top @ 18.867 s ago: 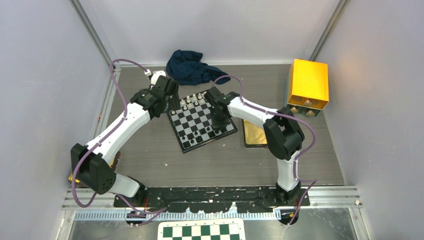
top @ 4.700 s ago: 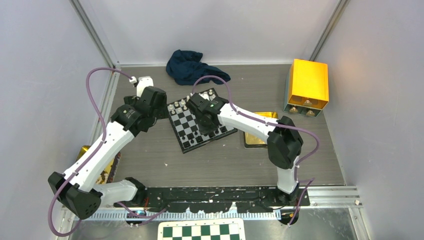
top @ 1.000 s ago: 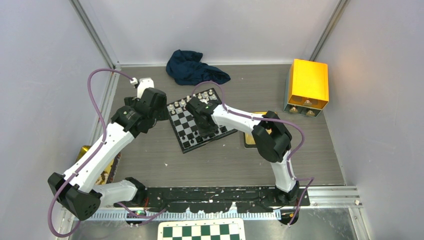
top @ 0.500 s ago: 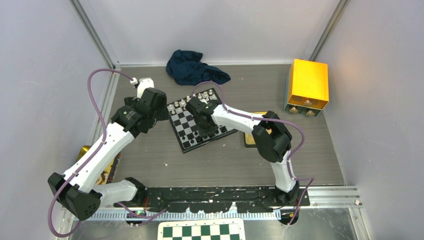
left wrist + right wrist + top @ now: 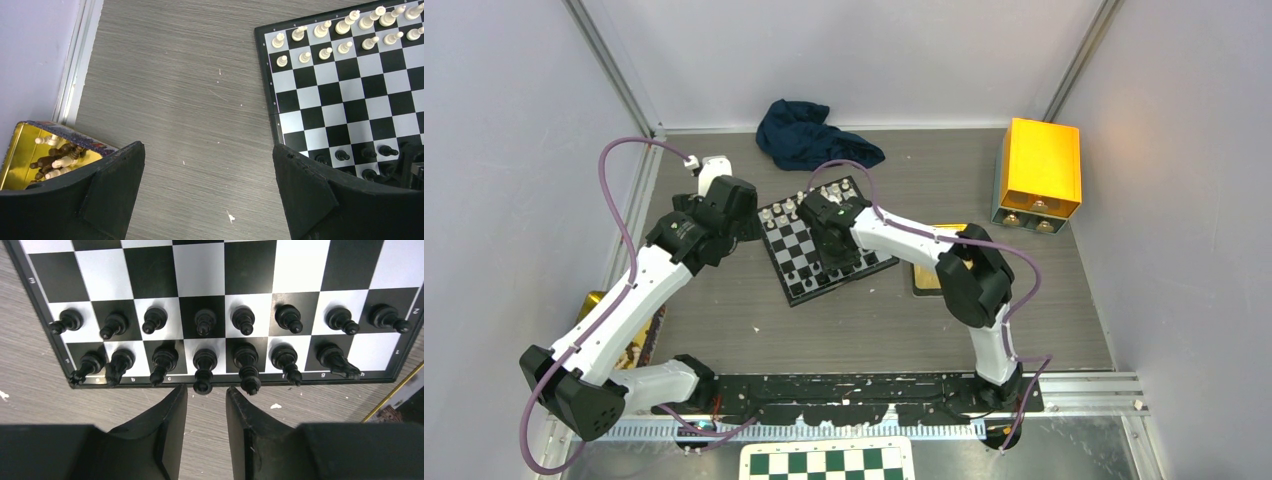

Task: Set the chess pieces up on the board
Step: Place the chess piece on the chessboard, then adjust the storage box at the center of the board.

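Mid-table, turned a bit off square, sits the board (image 5: pixel 799 250) with the chess pieces (image 5: pixel 204 322) on it. The black side is nearest the arms. It has eight pawns in one row and seven bigger pieces behind them, so fifteen black. White is along the far edge. The left wrist view shows seven white pawns (image 5: pixel 325 52) and seven back-row whites before the frame cuts the board off.

The left end effector (image 5: pixel 207 150) hangs over bare table (image 5: pixel 200 90) left of the board, fingers wide apart, holding nothing. The right end effector (image 5: pixel 206 396) is just off the board's near edge, fingers only slightly apart, nothing gripped. One tall back-row piece (image 5: pixel 204 371) pokes right at the gap.

Around it, left to right:
- gold tin (image 5: pixel 65 137) with loose brown and cream pieces
- blue cloth (image 5: pixel 809 132) on the far side
- gold tray (image 5: pixel 929 275), partly under the right arm
- yellow box (image 5: pixel 1039 165)
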{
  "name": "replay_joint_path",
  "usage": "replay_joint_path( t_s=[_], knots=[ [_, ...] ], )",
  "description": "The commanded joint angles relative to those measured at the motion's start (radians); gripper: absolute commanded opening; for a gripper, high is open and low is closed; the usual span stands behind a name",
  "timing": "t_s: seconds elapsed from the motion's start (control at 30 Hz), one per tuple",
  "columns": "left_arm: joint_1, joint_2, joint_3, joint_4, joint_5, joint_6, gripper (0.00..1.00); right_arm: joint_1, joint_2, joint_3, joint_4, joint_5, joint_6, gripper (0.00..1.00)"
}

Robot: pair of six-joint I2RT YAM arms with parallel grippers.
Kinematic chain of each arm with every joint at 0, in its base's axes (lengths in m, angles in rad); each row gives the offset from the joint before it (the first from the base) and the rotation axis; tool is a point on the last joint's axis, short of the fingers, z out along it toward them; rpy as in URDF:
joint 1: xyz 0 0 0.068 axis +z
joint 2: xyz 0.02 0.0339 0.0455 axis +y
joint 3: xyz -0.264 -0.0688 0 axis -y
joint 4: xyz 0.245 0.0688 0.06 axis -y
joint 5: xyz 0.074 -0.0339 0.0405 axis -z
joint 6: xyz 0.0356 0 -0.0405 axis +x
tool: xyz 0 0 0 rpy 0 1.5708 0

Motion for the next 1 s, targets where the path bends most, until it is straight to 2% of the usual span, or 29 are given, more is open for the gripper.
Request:
replay_joint_path(
  t_s=[0.0, 0.2, 0.33, 0.47, 0.6, 0.77, 0.97],
  knots=[
    [0.002, -0.02, 0.012, 0.033, -0.02, -0.021, 1.0, 0.01, -0.115, 0.063, -0.026, -0.006, -0.023, 0.41],
    [0.002, -0.004, 0.028, 0.036, -0.026, -0.04, 1.0, 0.011, -0.205, 0.068, -0.052, 0.02, -0.027, 0.41],
    [0.002, 0.029, 0.048, 0.047, -0.03, -0.045, 1.0, 0.0, -0.304, 0.036, -0.078, 0.101, -0.012, 0.42],
    [0.002, 0.08, 0.078, 0.055, -0.026, -0.048, 1.0, -0.061, -0.399, -0.036, -0.09, 0.149, 0.007, 0.42],
    [0.002, 0.137, 0.115, 0.061, -0.026, -0.041, 1.0, -0.174, -0.466, -0.136, -0.086, 0.141, 0.005, 0.42],
    [0.001, 0.197, 0.158, 0.06, -0.019, -0.038, 1.0, -0.274, -0.482, -0.246, -0.047, 0.114, -0.022, 0.41],
    [0.003, 0.231, 0.177, 0.054, -0.019, -0.039, 1.0, -0.338, -0.433, -0.308, 0.02, 0.073, -0.037, 0.41]
  ],
)
